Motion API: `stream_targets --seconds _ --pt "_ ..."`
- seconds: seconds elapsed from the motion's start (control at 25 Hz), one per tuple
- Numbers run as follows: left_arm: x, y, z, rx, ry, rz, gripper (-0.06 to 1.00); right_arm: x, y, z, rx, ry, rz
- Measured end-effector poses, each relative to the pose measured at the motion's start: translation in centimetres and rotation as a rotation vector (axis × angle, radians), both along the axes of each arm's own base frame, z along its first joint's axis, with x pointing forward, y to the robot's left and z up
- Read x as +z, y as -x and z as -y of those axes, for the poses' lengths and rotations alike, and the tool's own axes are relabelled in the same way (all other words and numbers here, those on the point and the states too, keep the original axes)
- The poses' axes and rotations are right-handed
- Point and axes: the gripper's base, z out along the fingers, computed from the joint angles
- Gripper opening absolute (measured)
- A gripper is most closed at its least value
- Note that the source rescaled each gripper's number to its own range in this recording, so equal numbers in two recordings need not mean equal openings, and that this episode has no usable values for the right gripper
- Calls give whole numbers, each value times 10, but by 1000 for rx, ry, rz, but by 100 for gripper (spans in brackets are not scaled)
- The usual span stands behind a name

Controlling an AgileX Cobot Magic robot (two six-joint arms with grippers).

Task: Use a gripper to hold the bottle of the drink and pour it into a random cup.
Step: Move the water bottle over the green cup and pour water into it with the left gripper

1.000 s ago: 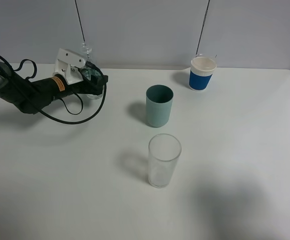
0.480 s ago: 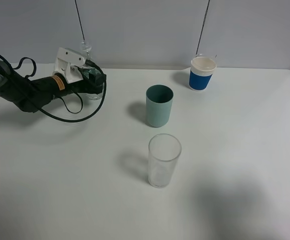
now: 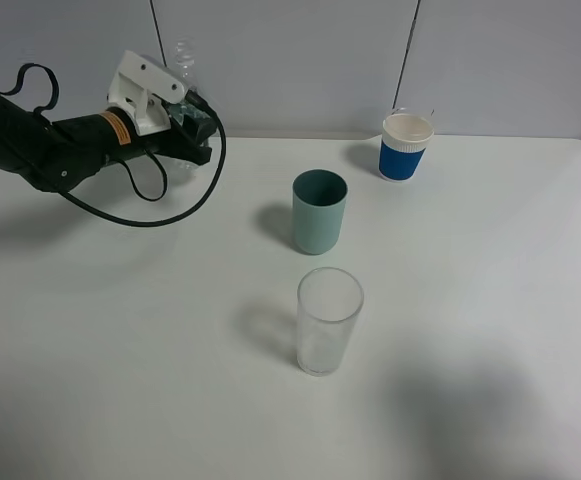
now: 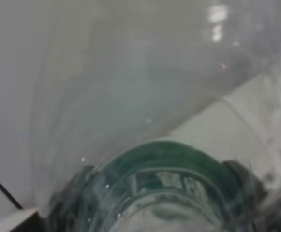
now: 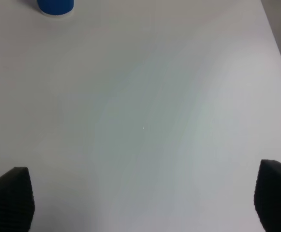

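At the far left, the black left arm [image 3: 40, 150], marked with an orange sticker [image 3: 118, 130], stretches over the back of the white worktop [image 3: 120, 340]. The left pincer [image 3: 188, 128] is pinched tight on the bottle [image 3: 182, 58] and holds it up off the worktop, neck upward, in front of the grey wall. In the left wrist view the bottle's clear plastic and green label [image 4: 164, 169] fill the picture, blurred. To the right, well apart from the bottle, the teal cup [image 3: 319, 212] stands upright near the middle. Nearer the camera stands 1 clear tumbler [image 3: 328, 322], not touching the cup. Further right, at the back, sits a blue-and-white paper cup [image 3: 406, 148]. The right pincer [image 5: 141, 200] shows only in its own wrist view, its 2 dark fingertips [image 5: 7, 200] spread wide over bare worktop.
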Motion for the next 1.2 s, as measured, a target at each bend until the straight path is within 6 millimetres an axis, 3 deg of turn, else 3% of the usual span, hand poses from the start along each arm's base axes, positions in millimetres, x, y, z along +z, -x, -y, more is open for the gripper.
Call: stream_targets --seconds 0.28,0.84,1.2 --pt "19 9 22 16 -141 70 4 0 0 0 0 0 0" --pt "36 38 56 -10 -431 185 4 0 0 0 0 0 0" --pt "34 60 76 -33 -643 248 4 0 0 0 0 0 0"
